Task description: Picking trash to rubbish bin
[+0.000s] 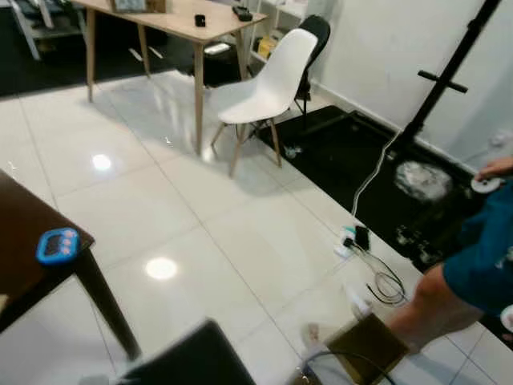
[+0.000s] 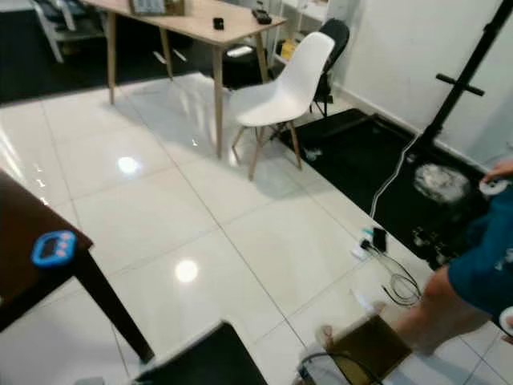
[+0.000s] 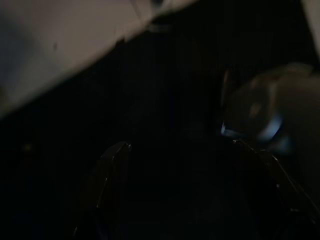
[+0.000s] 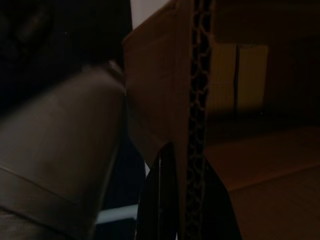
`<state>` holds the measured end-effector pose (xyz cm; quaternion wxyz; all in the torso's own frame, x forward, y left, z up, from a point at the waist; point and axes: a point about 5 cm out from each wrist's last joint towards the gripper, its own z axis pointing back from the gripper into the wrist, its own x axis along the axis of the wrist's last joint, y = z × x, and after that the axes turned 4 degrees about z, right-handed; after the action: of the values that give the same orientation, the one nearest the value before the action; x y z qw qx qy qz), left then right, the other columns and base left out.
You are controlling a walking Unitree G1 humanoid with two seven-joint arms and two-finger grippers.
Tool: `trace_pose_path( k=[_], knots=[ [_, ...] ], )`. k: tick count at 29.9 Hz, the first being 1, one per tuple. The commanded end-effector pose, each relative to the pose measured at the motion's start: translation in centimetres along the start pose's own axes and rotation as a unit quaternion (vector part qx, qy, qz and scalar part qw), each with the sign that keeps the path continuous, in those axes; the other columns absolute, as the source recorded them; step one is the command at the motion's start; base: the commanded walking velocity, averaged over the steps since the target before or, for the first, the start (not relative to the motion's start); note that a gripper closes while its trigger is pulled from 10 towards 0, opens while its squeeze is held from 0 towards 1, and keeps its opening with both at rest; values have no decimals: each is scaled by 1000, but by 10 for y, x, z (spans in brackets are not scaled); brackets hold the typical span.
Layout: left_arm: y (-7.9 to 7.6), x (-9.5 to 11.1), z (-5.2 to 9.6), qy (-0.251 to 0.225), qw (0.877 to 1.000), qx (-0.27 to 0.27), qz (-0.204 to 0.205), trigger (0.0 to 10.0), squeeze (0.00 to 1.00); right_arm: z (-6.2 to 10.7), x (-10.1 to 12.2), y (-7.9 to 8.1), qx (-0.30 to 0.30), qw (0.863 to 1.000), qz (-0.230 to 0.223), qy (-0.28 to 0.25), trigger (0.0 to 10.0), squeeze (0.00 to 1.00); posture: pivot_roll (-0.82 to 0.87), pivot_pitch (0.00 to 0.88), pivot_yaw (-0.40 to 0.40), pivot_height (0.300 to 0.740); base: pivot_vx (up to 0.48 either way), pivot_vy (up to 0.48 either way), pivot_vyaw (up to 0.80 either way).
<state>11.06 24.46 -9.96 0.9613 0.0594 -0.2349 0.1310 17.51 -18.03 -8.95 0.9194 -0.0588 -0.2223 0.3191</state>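
I am carrying a cardboard box, its corrugated wall running lengthwise between the right gripper's 2 clamping fingers; left grip unreadable.

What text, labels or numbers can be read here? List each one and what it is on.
None can be read.
Blue timer on the dark table: its display and buttons are too blurred to read.
Cardboard box in the right wrist view: plain, no print visible.
Items on the wooden desk: too small to read.
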Motion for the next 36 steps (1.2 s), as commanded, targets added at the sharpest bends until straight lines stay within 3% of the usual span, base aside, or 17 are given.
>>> trace_pose_path(
  k=[1,15,29,36],
  knots=[
    [0,-11,2,17,1000,-1,-3,10000,0,2,-12,-4,-4,1000,2,19,10000,0,148,82,-57,740,322,0,0],
    [2,-15,3,23,1000,-3,-9,10000,0,2,-16,1,1,1000,-12,25,10000,0,146,90,-45,740,319,0,0],
    [0,-8,1,14,1000,-3,-11,10000,0,1,-13,4,5,1000,-12,23,10000,0,150,96,-33,740,313,0,-796],
    [5,-9,2,19,1000,1,-12,10000,0,1,-15,8,16,999,-18,21,10000,0,153,99,-28,740,310,0,0]
  ],
)
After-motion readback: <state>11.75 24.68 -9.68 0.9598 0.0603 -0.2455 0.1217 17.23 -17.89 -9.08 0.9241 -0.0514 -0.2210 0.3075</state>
